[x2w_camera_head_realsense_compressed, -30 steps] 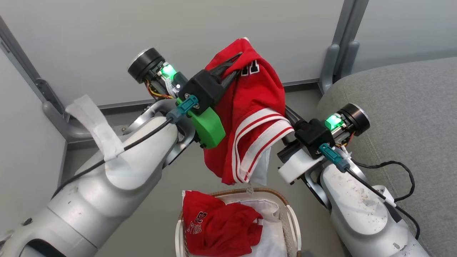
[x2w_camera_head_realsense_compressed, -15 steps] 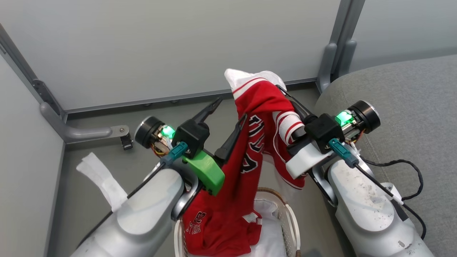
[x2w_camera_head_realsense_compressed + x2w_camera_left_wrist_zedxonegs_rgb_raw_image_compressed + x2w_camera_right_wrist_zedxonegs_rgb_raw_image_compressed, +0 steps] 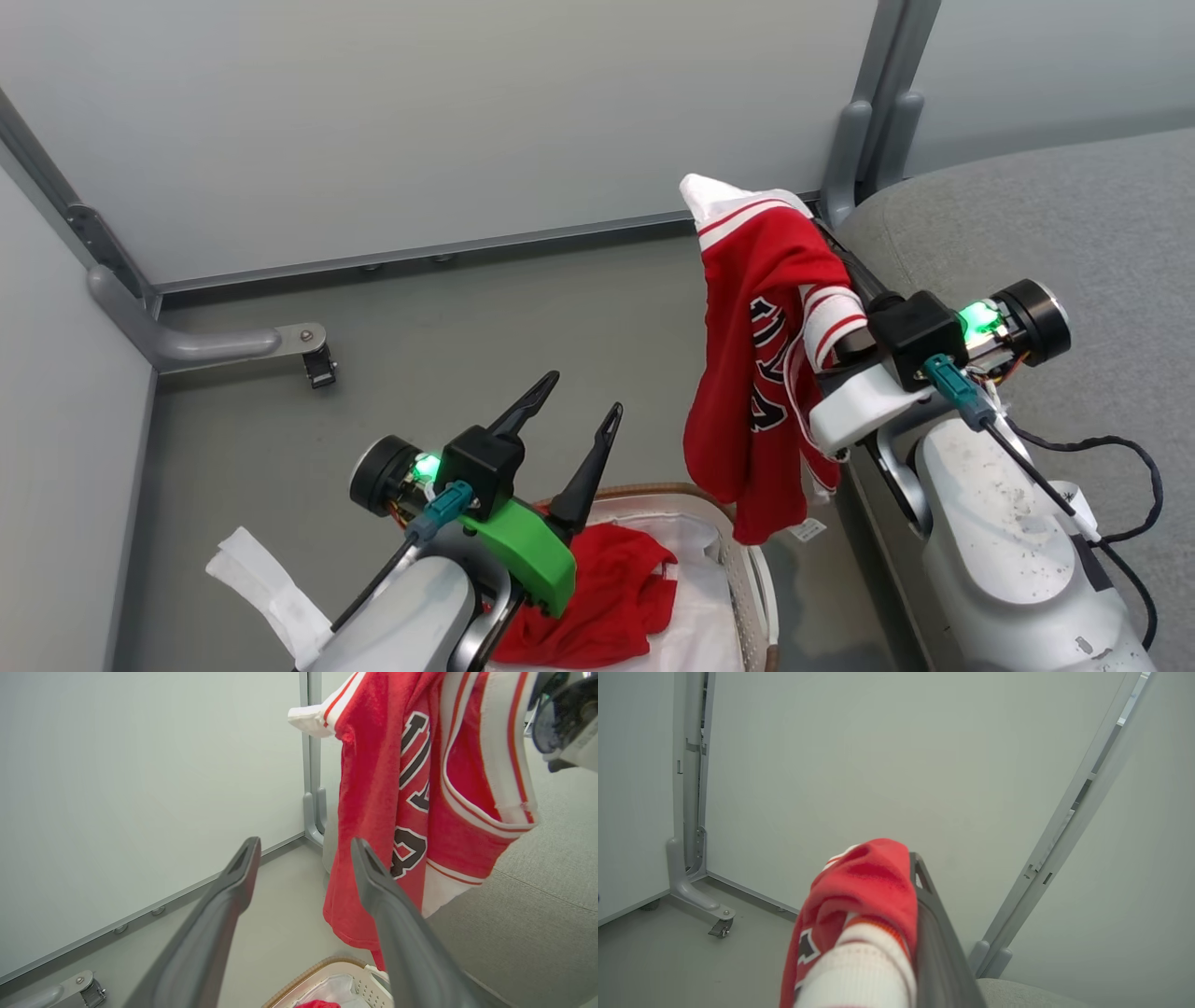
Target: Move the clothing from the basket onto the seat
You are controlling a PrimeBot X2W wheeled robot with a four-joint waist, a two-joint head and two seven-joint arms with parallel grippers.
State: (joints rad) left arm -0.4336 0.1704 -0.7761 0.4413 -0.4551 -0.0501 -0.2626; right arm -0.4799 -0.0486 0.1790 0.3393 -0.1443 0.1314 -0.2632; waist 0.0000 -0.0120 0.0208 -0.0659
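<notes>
A red-and-white piece of clothing [image 3: 756, 373] with black lettering hangs in the air, draped over my right gripper [image 3: 831, 245], which is shut on its upper edge beside the grey seat [image 3: 1046, 215]. The right wrist view shows that cloth [image 3: 864, 896] bunched over the closed fingers [image 3: 938, 938]. My left gripper [image 3: 583, 394] stands open and empty above the basket [image 3: 758, 579]. In its wrist view the spread fingertips [image 3: 250, 851] are clear of the hanging garment [image 3: 373, 812]. A second red garment [image 3: 611, 597] lies in the basket on the white liner [image 3: 700, 607].
Grey partition panels [image 3: 420, 112] with posts [image 3: 854, 121] close off the back. A castor foot [image 3: 313, 359] juts onto the grey floor at left. White tape [image 3: 261, 583] hangs from my left forearm. A black cable [image 3: 1111, 467] loops out from my right arm in front of the seat.
My left gripper opened, let go of the garment and dropped low over the basket. My right gripper carried the garment right, toward the seat. The head view shifted too.
</notes>
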